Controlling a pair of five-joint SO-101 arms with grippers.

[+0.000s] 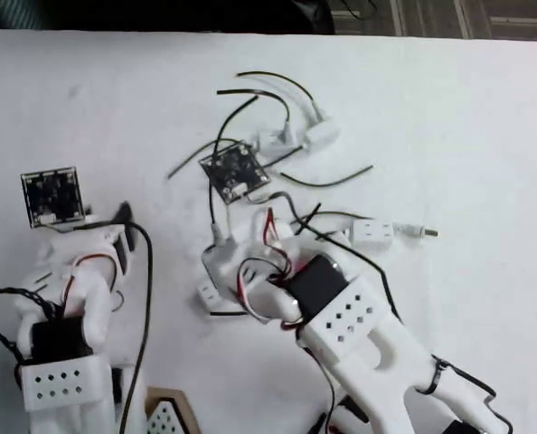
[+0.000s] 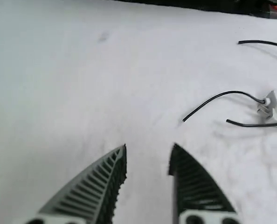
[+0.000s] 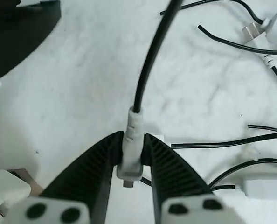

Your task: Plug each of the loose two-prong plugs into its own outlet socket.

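You can barely see the prongs of the plug (image 3: 130,158): the right gripper (image 3: 131,138) covers them. Its cord (image 3: 150,60) runs off the edge, and a white block (image 3: 264,185) is cropped too.

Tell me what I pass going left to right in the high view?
Left arm's black board → middle black board → white plug pair with black wires → pronged white plug.

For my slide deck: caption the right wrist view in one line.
Right arm's jaws clamp a white plug, its black cord running off across the white table.
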